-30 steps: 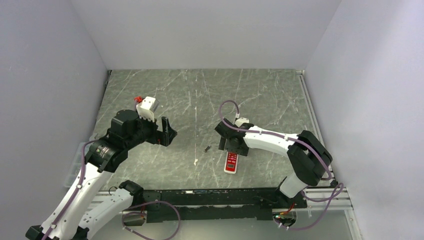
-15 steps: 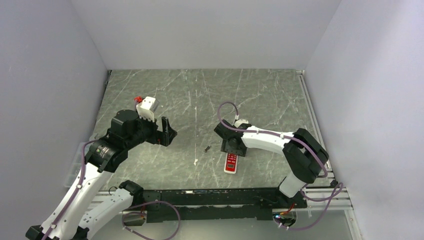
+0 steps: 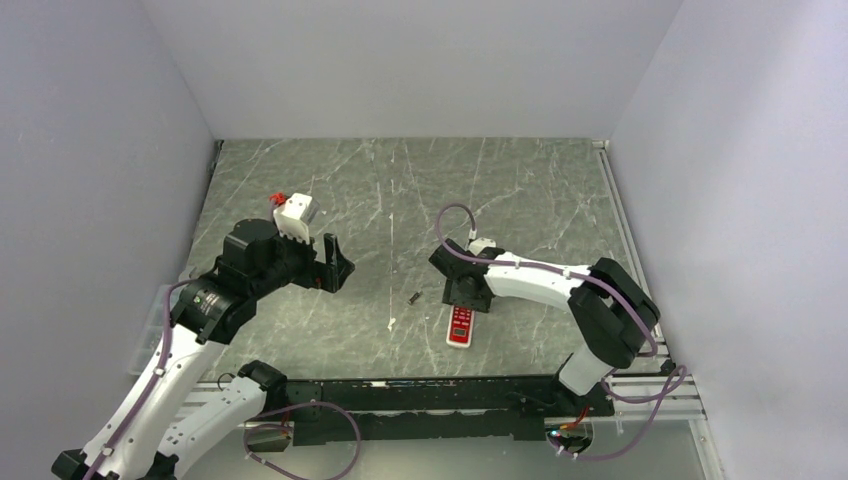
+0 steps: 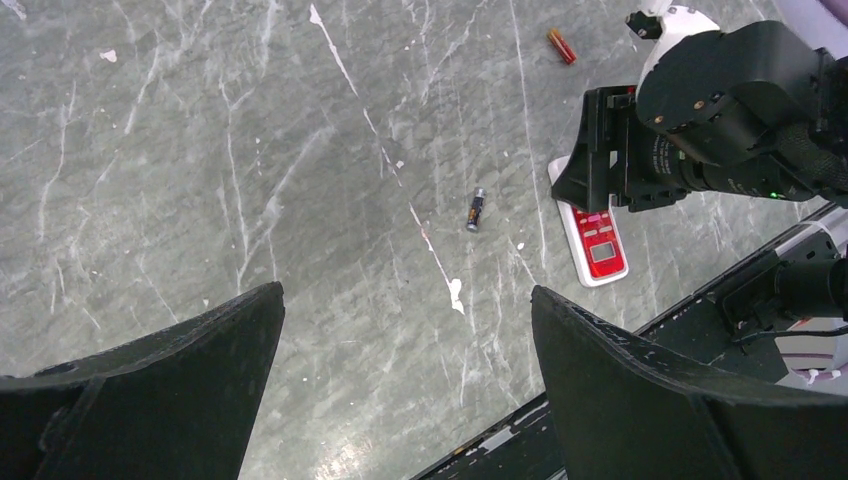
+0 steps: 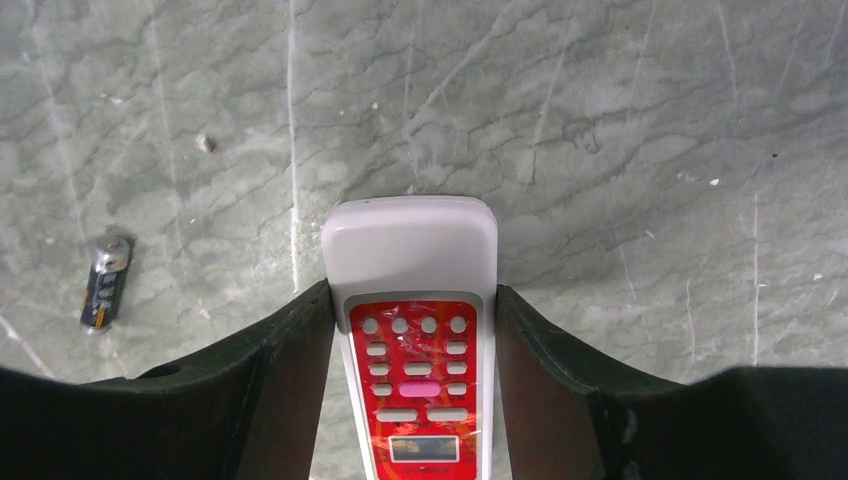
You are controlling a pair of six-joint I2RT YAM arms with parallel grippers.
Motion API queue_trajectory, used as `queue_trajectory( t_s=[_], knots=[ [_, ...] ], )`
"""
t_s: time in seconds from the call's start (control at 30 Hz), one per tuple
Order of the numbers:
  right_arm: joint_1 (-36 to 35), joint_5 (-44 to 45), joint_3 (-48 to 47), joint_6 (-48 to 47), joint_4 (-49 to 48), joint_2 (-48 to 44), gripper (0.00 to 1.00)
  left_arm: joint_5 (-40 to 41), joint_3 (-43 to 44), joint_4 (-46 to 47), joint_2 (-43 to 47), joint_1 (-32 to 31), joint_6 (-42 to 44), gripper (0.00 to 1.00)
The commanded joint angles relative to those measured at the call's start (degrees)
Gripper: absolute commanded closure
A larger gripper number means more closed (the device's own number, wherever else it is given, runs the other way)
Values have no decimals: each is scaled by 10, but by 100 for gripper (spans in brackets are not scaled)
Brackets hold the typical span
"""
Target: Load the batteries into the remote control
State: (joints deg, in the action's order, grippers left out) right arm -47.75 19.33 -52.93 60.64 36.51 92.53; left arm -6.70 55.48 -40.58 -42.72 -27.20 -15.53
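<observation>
Red-faced and white-edged, the remote control (image 5: 410, 260) lies buttons-up on the surface (image 5: 600, 120), your right hand (image 5: 410, 297) clamped on its long sides. Grip it squarely and lift it level before turning it over. The dark grey battery (image 5: 105, 283) lies near the remote's left; your left hand (image 4: 405, 292) hovers, fingers apart.

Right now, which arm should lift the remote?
Right. The right gripper is closed on the sides of the remote. The left gripper hangs open, well away, with a battery lying between them.
</observation>
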Motion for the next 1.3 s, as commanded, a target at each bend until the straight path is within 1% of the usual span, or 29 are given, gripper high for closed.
queue_trajectory(
  t_s=[0.0, 0.13, 0.23, 0.43, 0.53, 0.63, 0.8, 0.93, 1.13, 1.27],
  knots=[
    [-2, -11, 9, -16, -22, -62, 91, -23, -5, 15, -5, 2, 7, 1],
    [-2, -10, 29, -24, -32, -130, 94, -65, -1, 17, -14, 2, -5, 1],
    [-2, -15, 51, -29, -45, -180, 100, -103, 3, 10, -14, 2, -25, 1],
    [-2, -46, 82, -43, -89, -268, 100, -177, 1, 15, 3, 1, -94, 1],
    [-2, -60, 91, -41, -112, -308, 100, -220, -11, 27, 9, 1, -138, 1],
    [-2, -62, 83, -29, -115, -335, 100, -251, -34, 47, 18, 1, -178, 1],
    [-2, -78, 39, -19, -106, -338, 100, -294, -115, 130, 41, 1, -262, 1],
    [-3, -98, 12, -7, -118, -333, 100, -307, -147, 172, 41, 1, -311, 1],
    [-13, -114, -11, 18, -142, -320, 100, -329, -187, 242, 40, -1, -360, 1],
    [-32, -105, -37, 28, -141, -298, 100, -321, -204, 270, 39, -9, -375, 1]
  ],
)
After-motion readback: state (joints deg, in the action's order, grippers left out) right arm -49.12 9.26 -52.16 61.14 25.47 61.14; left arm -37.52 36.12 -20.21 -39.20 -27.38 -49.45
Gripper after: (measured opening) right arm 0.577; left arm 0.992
